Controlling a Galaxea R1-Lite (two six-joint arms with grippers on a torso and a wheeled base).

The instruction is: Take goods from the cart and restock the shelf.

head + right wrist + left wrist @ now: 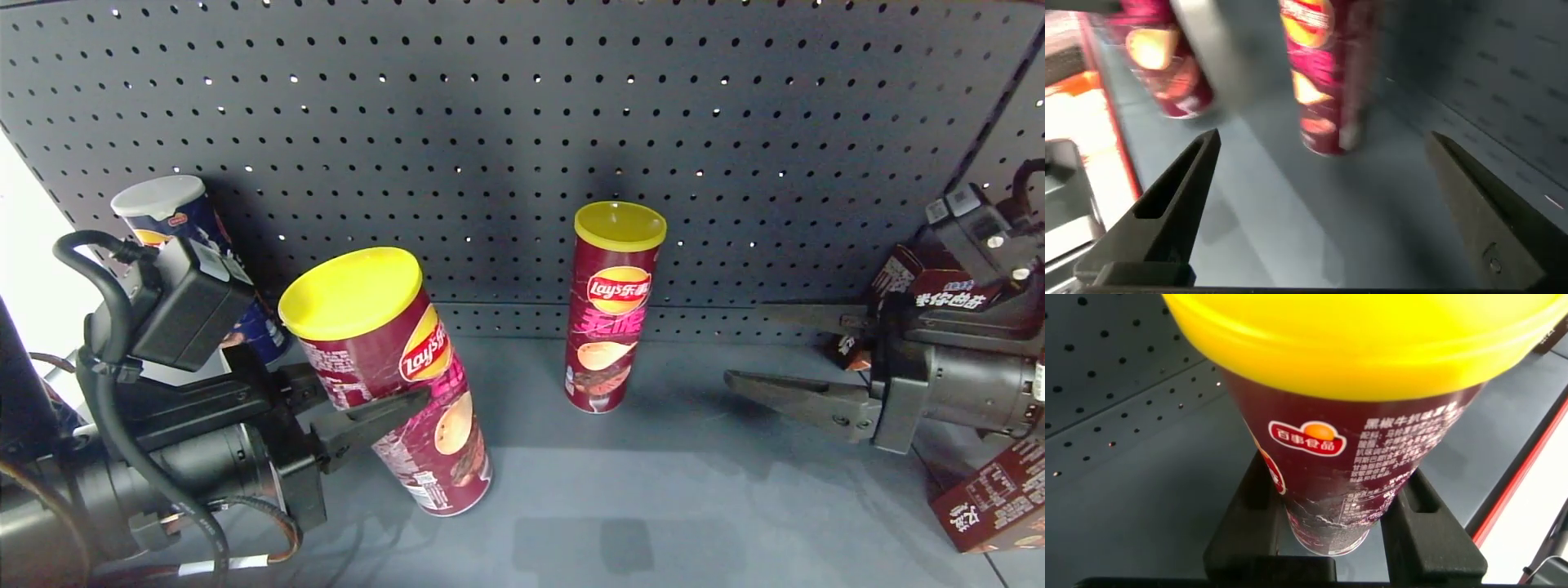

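The shelf (653,490) is grey. Near its front edge, on the left, is the left gripper (384,392). Its jaws are closed on a red can (367,327) with a yellow lid. One jaw is across the front of the can and the other is behind it. They hold it around the middle of its body. The can leans, with its lid tipped to the left. Its bottom is down by the shelf, but I cannot tell if it touches. From the left wrist, the can (1355,457) sits between the two black jaws of the left gripper (1339,531).

At the front right corner lies a dark red box (992,498).

A bit farther back on the right is the right gripper (744,343). Its jaws are wide apart and hold nothing. They point to the middle of the shelf.

A second red can (608,318) stands up straight in the middle of the shelf, close to the back wall (522,122). It is well apart from both grippers. From the right wrist, this can (1323,82) shows past the wide jaws of the right gripper (1323,139).

At the back left corner stands a blue can (175,212) with a pale lid. At the back right, behind the right gripper, is another dark box (906,286). The back wall is dark and full of small holes.
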